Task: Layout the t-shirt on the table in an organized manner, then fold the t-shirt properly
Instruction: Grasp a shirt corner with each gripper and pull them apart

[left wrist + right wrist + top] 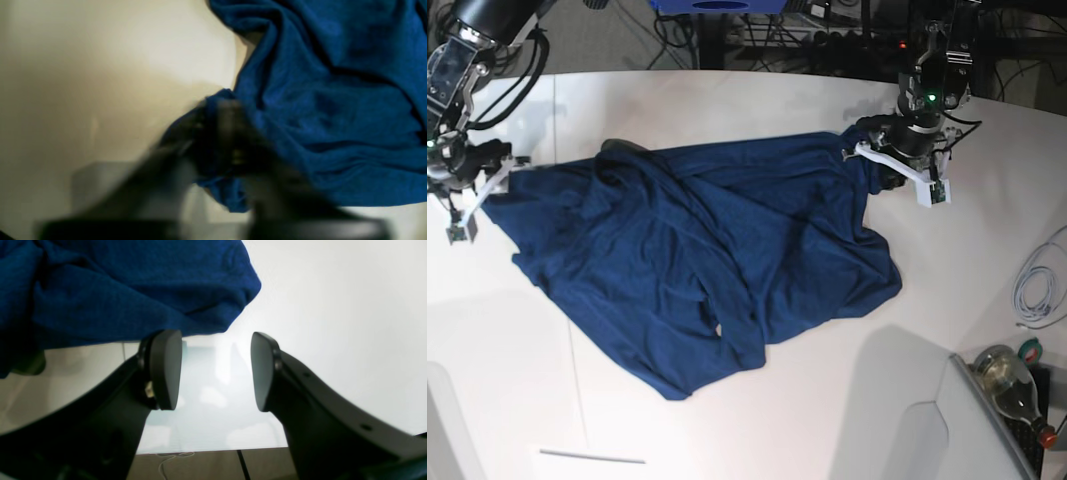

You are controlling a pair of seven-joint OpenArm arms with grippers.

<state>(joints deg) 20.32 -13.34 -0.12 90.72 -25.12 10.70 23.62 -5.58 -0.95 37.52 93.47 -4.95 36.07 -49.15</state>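
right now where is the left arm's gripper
In the base view the left gripper sits on the picture's right, at the far right edge of the t-shirt, its jaws shut on a bunched fold of the cloth.

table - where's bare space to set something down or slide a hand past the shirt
Bare table runs along the far edge behind the t-shirt, and a wide patch lies in front of its near hem. The middle is covered. It is tight at both ends, by the left gripper and right gripper.
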